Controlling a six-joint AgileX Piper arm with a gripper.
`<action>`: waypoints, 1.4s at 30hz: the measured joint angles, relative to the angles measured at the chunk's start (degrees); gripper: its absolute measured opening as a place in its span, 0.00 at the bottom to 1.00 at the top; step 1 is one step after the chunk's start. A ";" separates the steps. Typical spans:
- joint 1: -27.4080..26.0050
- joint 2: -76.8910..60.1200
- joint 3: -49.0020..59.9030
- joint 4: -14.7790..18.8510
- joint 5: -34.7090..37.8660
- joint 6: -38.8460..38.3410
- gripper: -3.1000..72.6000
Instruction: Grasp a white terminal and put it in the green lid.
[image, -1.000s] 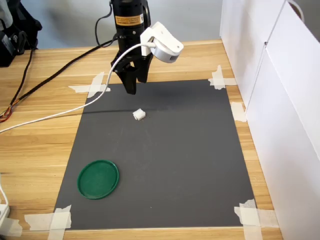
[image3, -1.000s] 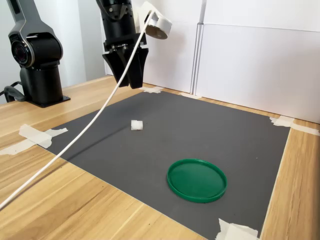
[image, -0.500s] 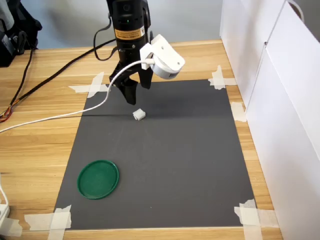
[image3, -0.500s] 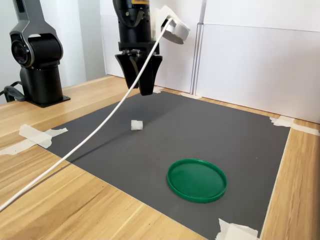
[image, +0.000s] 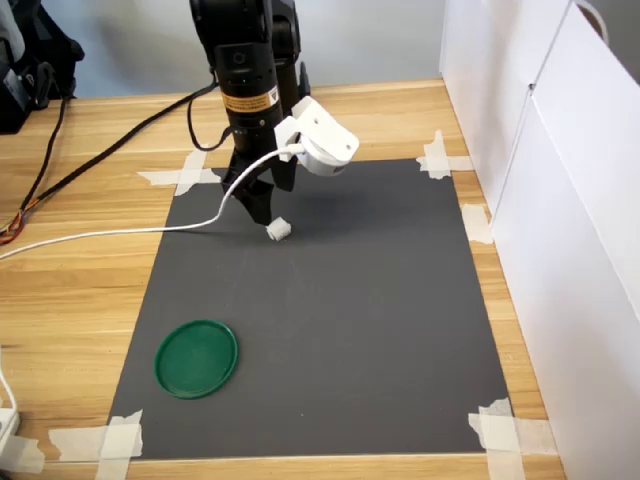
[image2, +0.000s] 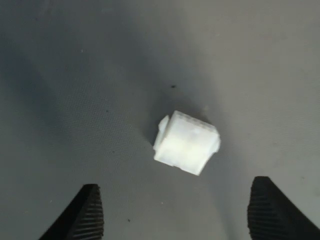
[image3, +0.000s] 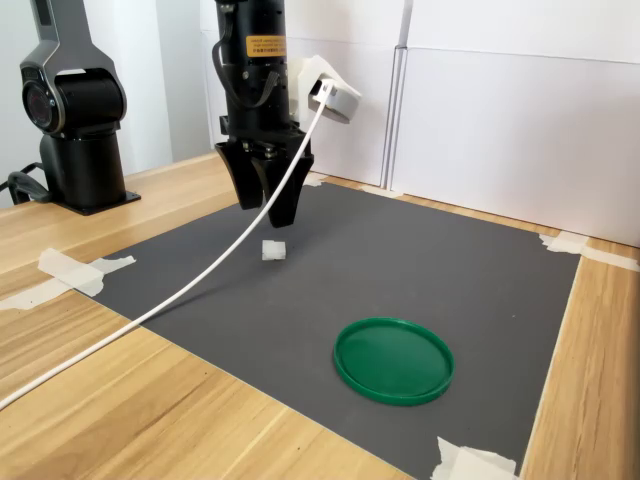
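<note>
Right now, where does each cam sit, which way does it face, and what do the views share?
First exterior view: high, across the mat from the arm, looking down; shows arm, gripper, white terminal, green lid.
Second exterior view: low, beside the mat, looking across; shows arm, its black base.
Wrist view: on the wrist, looking down past both fingertips at the terminal.
Shared: terminal and mat in all; lid in both exterior views.

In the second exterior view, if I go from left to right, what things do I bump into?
Black robot base → end effector hanging just above the white terminal → green lid → white wall panels.
</note>
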 joint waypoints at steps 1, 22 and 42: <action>0.00 0.00 0.84 -0.35 -1.13 -0.23 0.97; 0.00 6.54 2.47 -1.39 -8.92 0.20 0.96; 0.00 6.29 1.54 -1.39 -7.18 3.02 0.49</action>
